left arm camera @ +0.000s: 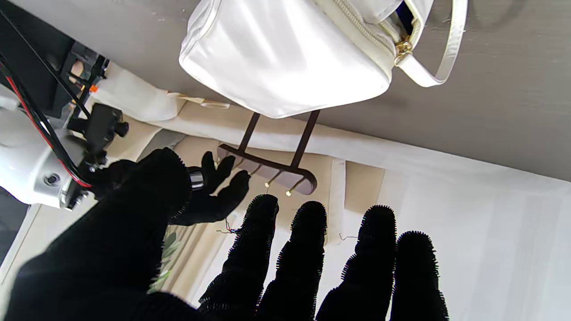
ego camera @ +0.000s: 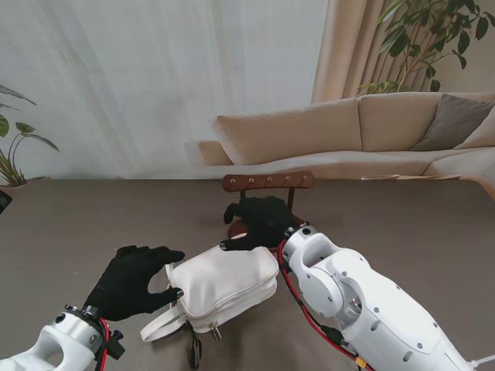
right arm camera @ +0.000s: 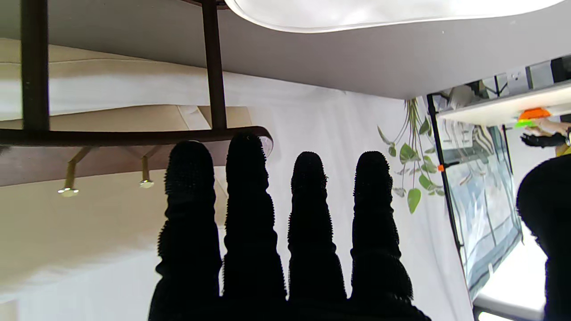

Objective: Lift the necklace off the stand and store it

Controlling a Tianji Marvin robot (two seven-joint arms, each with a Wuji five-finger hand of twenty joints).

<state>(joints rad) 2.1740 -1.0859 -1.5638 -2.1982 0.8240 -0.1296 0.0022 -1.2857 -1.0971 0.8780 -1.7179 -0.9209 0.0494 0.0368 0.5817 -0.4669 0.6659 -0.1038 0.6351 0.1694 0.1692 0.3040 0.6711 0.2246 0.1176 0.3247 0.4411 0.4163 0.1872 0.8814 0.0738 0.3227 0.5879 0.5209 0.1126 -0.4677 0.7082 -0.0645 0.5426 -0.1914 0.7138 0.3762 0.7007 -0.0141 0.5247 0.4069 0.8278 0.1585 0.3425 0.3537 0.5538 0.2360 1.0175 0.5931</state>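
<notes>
The dark wooden stand rises at the middle of the table, its crossbar carrying small brass pegs. The pegs that show hang bare, and I cannot make out a necklace in any view. My right hand hovers just in front of the stand's foot, open, its fingers stretched out under the crossbar with nothing in them. The white leather bag lies nearer to me, its zip partly undone. My left hand is open with fingers spread at the bag's left end.
The bag's strap loops toward me on the grey-brown table. Beyond the table stand a beige sofa, a white curtain and a potted plant. A small dark thing sits at the far left edge.
</notes>
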